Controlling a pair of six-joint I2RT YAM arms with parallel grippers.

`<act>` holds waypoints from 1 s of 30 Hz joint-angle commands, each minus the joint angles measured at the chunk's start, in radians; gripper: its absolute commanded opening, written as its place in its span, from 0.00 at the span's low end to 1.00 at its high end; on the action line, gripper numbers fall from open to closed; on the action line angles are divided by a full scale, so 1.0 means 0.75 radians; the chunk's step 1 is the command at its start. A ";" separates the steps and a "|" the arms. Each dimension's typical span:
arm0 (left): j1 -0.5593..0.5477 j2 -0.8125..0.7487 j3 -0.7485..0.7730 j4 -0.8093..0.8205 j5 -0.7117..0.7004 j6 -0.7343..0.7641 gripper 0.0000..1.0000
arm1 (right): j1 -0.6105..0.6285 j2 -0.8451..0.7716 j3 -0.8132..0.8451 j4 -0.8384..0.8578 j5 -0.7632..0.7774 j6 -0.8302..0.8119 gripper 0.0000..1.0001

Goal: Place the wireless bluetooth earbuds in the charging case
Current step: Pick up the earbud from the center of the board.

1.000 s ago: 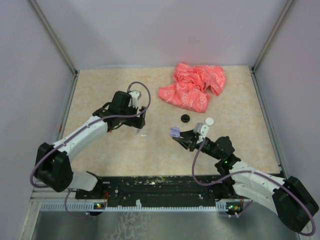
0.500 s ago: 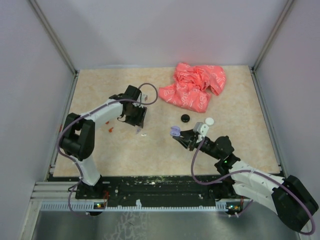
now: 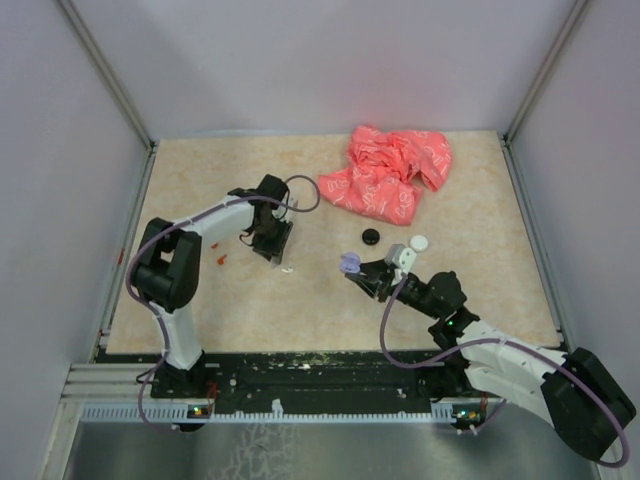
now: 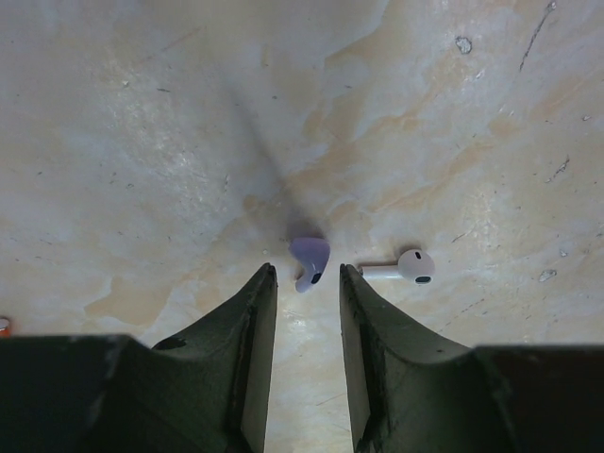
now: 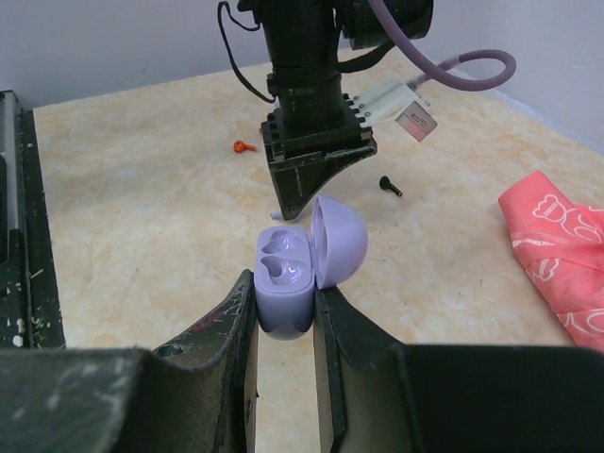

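In the left wrist view a pale purple earbud [image 4: 310,261] lies on the table, just past my left gripper [image 4: 307,276]. Its jaws are narrow, with a small gap on each side of the earbud. A white earbud [image 4: 401,268] lies just right of the right fingertip. From above, the left gripper [image 3: 280,256] points down at the purple earbud. My right gripper [image 5: 283,300] is shut on the purple charging case [image 5: 285,283]. The case's lid is open and both sockets are empty. In the top view the case [image 3: 349,264] is held right of the left gripper.
A crumpled pink-red bag [image 3: 388,172] lies at the back. A black disc [image 3: 371,236] and a white disc [image 3: 418,242] sit behind the right gripper. A small red bit [image 3: 221,258] lies left of the left gripper, and a tiny black stemmed bit [image 5: 389,185] right of it.
The left arm has folded inward and its gripper has come down over the two earbuds. Its jaws have narrowed from wide open. The right arm and the case have not moved.
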 commanded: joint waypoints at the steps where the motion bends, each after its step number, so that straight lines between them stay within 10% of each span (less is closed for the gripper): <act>1: -0.022 0.031 0.054 -0.037 -0.027 0.015 0.38 | 0.002 0.000 0.015 0.074 -0.008 -0.005 0.00; 30: -0.075 0.042 0.039 -0.075 -0.150 -0.038 0.21 | 0.001 0.006 0.029 0.059 -0.046 0.005 0.00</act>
